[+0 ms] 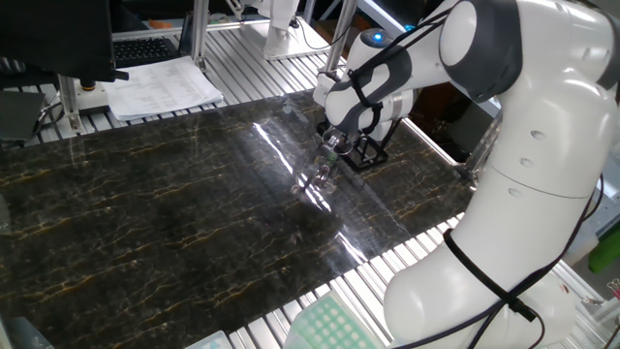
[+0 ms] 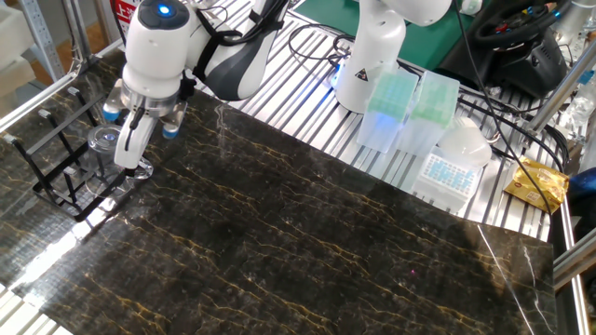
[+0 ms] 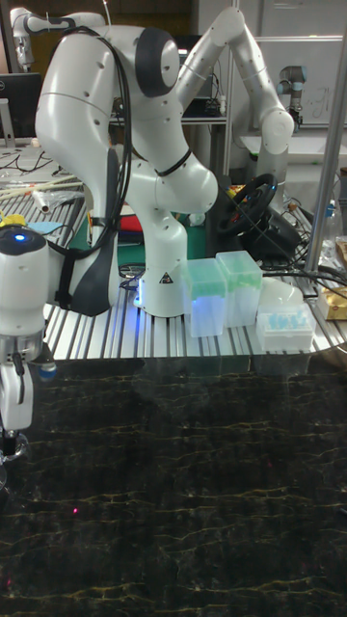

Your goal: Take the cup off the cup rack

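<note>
Gripper (image 2: 133,158) down low at far-left end of the dark marble tabletop (image 2: 307,251), pointing straight down, fingertips above tabletop level. Cup (image 2: 103,141) sits just left of it, upside down, clear glass, rim down, on/at the right end of the black wire cup rack (image 2: 65,172); can't tell if it's hooked on a prong or standing beside one. One finger (image 2: 124,149) is alongside the cup wall, touching or nearly so; other finger hidden, so can't tell if gripper is spread or pinching. In the other cam the rack (image 1: 366,152) is mostly behind the wrist, cup not resolvable.
</note>
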Robot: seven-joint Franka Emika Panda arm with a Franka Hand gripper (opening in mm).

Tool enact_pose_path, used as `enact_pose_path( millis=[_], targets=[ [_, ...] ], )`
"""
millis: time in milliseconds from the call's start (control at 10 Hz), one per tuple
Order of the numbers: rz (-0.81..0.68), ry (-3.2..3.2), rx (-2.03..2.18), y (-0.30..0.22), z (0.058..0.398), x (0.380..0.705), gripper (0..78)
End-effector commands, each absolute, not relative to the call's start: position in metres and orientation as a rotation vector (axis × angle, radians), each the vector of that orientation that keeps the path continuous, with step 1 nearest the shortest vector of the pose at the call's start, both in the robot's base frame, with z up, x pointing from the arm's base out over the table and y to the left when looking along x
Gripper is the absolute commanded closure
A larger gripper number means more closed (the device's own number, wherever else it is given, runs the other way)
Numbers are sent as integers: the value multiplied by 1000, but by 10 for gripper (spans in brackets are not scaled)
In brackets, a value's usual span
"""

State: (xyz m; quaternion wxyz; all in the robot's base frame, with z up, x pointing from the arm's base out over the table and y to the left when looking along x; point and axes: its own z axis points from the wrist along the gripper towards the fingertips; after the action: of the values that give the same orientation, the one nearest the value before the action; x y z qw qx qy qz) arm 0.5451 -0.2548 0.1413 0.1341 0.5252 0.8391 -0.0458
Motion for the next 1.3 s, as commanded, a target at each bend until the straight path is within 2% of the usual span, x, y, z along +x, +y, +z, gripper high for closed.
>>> enact_pose_path(
  millis=[100,400,500,1300],
  targets=[
    [-136,2427,1522,-255,143,552,1],
    [-143,2418,1528,-255,143,552,1],
    [-143,2418,1528,-255,143,552,764],
    [-143,2418,1528,-255,143,552,764]
  ],
)
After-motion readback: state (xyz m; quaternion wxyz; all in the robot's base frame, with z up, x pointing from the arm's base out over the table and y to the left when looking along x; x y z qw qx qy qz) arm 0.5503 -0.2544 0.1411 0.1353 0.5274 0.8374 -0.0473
